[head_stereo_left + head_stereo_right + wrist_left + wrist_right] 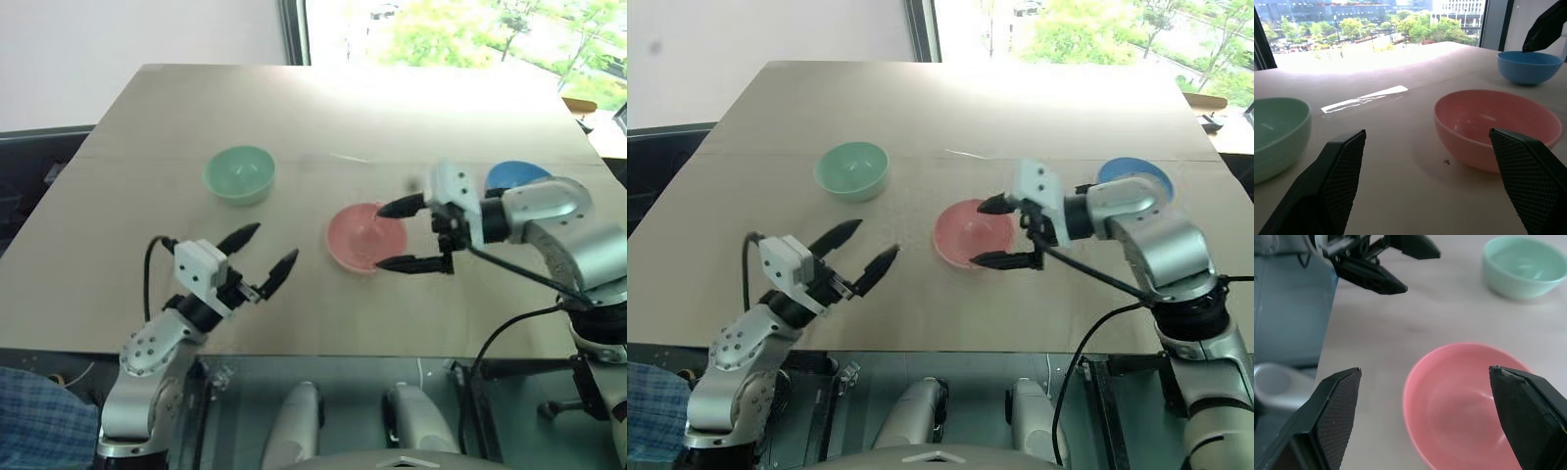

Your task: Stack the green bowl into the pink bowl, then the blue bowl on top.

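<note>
Three plain bowls [240,174] — no writing

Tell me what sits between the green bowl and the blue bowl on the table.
The pink bowl sits roughly between the green bowl and the blue bowl, slightly nearer the robot. The head views show this.

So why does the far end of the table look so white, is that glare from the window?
Yes: in the left eye view, daylight from the window washes out the far part of the table. In the left wrist view a bright streak of reflected light lies on the table between the green bowl and the pink bowl. In the right wrist view the green bowl looks soft.
</note>
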Controlling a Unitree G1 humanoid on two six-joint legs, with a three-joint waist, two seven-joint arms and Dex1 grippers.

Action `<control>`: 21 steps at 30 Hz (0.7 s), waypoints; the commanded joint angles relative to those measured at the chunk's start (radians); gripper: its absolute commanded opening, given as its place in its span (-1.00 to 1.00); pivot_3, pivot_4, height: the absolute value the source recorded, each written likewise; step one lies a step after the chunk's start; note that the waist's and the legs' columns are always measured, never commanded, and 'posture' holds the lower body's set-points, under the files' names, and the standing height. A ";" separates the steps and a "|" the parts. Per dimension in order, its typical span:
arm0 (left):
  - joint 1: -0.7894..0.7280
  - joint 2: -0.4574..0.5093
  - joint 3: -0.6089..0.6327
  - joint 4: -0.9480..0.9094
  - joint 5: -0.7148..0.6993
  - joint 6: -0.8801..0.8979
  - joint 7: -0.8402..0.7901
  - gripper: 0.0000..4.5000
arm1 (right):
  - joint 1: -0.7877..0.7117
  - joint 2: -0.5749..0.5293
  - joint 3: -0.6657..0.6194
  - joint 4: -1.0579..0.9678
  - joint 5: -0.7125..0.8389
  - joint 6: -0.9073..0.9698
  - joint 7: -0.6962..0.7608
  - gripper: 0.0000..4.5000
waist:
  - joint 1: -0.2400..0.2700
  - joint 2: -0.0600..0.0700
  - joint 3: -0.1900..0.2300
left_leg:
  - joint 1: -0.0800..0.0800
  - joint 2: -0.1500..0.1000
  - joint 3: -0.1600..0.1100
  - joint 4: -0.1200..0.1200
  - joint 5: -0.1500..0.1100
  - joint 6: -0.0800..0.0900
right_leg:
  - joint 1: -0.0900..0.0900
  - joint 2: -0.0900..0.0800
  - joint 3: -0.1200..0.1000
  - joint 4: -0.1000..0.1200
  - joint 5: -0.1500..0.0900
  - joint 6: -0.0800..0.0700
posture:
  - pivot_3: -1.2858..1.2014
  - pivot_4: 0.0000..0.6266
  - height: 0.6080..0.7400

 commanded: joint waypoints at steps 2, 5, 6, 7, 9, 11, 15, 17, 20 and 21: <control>-0.084 0.074 0.033 0.034 0.058 0.065 0.038 0.91 | 0.059 0.033 -0.284 0.017 0.127 -0.075 -0.113 0.95 | -0.001 0.000 0.000 | 0.000 0.000 0.000 0.000 0.000 0.000 | 0.000 0.000 0.000 0.000 0.000 0.000 | 0.03 -0.52 1.00; -0.147 0.182 0.013 0.114 0.132 0.073 -0.019 0.91 | 0.152 0.037 -0.419 -0.022 0.226 -0.132 -0.099 0.95 | 0.003 0.000 0.000 | 0.000 0.000 0.000 -0.001 0.000 0.000 | 0.000 0.001 0.000 0.000 0.000 0.000 | 0.03 -0.52 1.00; -0.175 0.218 0.006 0.152 0.158 0.082 -0.028 0.91 | 0.181 0.030 -0.445 -0.036 0.250 -0.142 -0.102 0.95 | 0.004 0.000 0.000 | 0.000 0.000 -0.001 -0.001 0.000 0.000 | 0.000 0.001 -0.001 0.000 0.000 0.000 | 0.03 -0.52 1.00; -0.203 0.248 -0.001 0.186 0.172 0.083 -0.044 0.91 | 0.202 0.024 -0.461 -0.047 0.268 -0.149 -0.109 0.95 | 0.004 0.000 0.000 | 0.000 0.000 0.000 -0.001 0.000 0.000 | 0.000 0.001 -0.001 0.000 0.000 0.000 | 0.03 -0.52 1.00; -0.279 0.298 -0.019 0.262 0.204 0.098 -0.062 0.91 | 0.238 0.013 -0.478 -0.074 0.304 -0.162 -0.120 0.95 | -0.002 0.001 0.001 | 0.000 0.000 0.001 -0.001 0.000 0.000 | 0.000 0.001 0.000 0.000 0.000 0.000 | 0.03 -0.52 1.00; -0.370 0.326 -0.033 0.344 0.225 0.106 -0.079 0.91 | 0.272 0.002 -0.485 -0.100 0.329 -0.171 -0.127 0.95 | -0.005 0.000 0.001 | 0.000 0.000 0.001 -0.001 0.000 0.000 | 0.000 0.001 0.001 0.000 0.000 0.000 | 0.03 -0.52 1.00; -0.523 0.364 -0.108 0.530 0.312 0.026 -0.137 0.91 | 0.318 -0.019 -0.484 -0.122 0.363 -0.193 -0.149 0.95 | -0.007 0.000 0.001 | 0.000 0.001 0.000 -0.001 0.000 0.000 | 0.000 0.002 0.000 0.001 0.000 0.000 | 0.03 -0.52 1.00; -0.574 0.382 -0.159 0.617 0.364 -0.053 -0.179 0.91 | 0.344 -0.029 -0.474 -0.131 0.369 -0.196 -0.163 0.95 | -0.008 0.000 0.001 | 0.001 0.001 0.001 -0.001 0.000 0.000 | 0.000 0.002 0.001 0.000 0.000 0.000 | 0.03 -0.52 1.00; -0.651 0.384 -0.209 0.764 0.423 -0.143 -0.207 0.91 | 0.372 -0.034 -0.458 -0.146 0.381 -0.209 -0.181 0.95 | -0.007 0.000 0.001 | 0.000 0.001 0.002 -0.001 0.000 0.000 | -0.001 0.001 0.001 -0.001 0.000 0.000 | 0.03 -0.52 1.00; -0.669 0.377 -0.214 0.798 0.425 -0.154 -0.214 0.91 | 0.379 -0.039 -0.453 -0.150 0.381 -0.215 -0.182 0.95 | -0.008 0.000 0.001 | -0.001 0.001 0.002 -0.001 0.000 0.000 | -0.002 0.001 0.001 0.000 0.000 0.000 | 0.03 -0.52 1.00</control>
